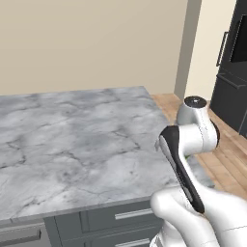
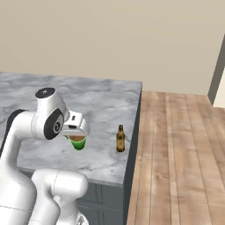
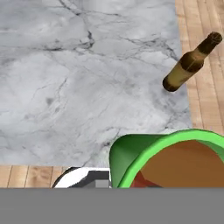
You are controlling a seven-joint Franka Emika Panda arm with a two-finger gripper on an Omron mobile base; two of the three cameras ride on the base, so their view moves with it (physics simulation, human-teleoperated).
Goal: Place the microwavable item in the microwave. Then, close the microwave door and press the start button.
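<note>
Directly under the hand, the green cup (image 2: pixel 78 142) of brown liquid sits at or just above the grey marble counter (image 2: pixel 101 110). Whether the gripper (image 2: pixel 77 132) clasps it cannot be told. Right of it, near the counter's edge, stands a brown bottle (image 2: pixel 120 139). A tilt could spill the drink; a wide swing could topple the bottle.
</note>
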